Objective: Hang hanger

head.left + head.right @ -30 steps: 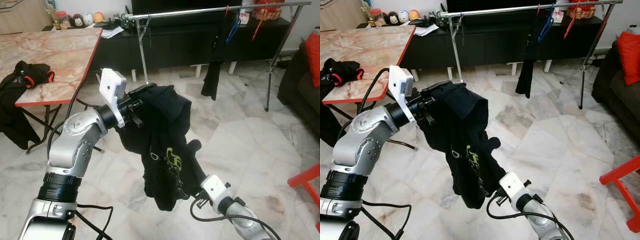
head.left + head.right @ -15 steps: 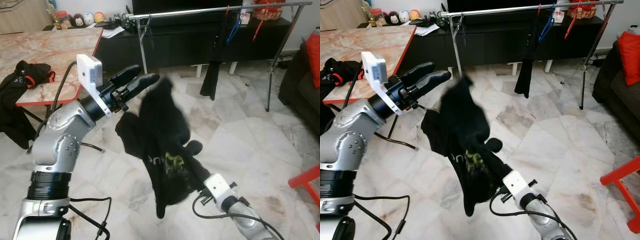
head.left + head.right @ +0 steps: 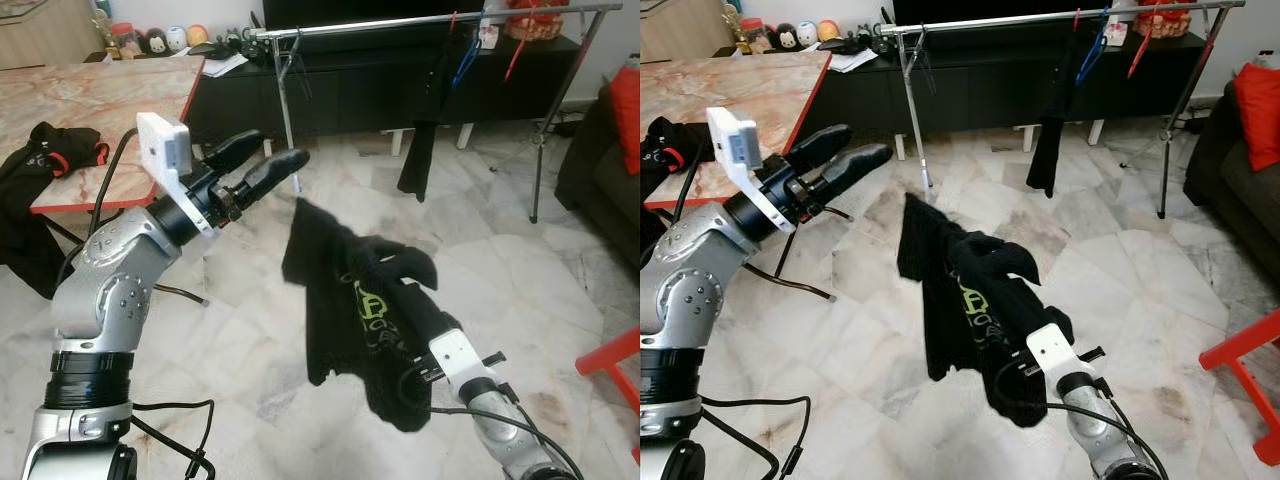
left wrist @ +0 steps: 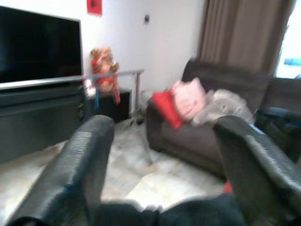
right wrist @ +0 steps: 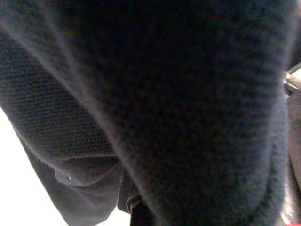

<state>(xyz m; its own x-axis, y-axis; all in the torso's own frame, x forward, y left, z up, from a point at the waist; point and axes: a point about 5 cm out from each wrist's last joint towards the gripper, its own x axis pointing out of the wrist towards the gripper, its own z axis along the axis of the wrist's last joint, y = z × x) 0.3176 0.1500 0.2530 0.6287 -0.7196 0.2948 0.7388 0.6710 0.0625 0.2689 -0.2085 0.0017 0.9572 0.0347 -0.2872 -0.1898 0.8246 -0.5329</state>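
A pale marble-tiled floor (image 3: 520,300) is seen, with a silver clothes rail (image 3: 400,22) at 12 o'clock. A black T-shirt with green print (image 3: 350,310) hangs lengthwise downward, draped over the right gripper (image 3: 405,270), whose finger state cannot be told. The left gripper (image 3: 262,163) is spread apart, empty, at 10 o'clock.

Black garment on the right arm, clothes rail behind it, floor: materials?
Black garment: soft knit fabric, matte; drapes limp, weave visible in right wrist view. Clothes rail: looks like bare metal tube, silver sheen. Floor: polished marble-look tiles, veined, glossy.

Left arm: raised, elbow bent, forearm reaching forward.
Left gripper (image 3: 268,160): fingers (image 4: 80,165) spread apart, holding nothing.
Right arm: low, stretched forward.
Right gripper (image 3: 410,300): draped in black cloth, fingers hidden.
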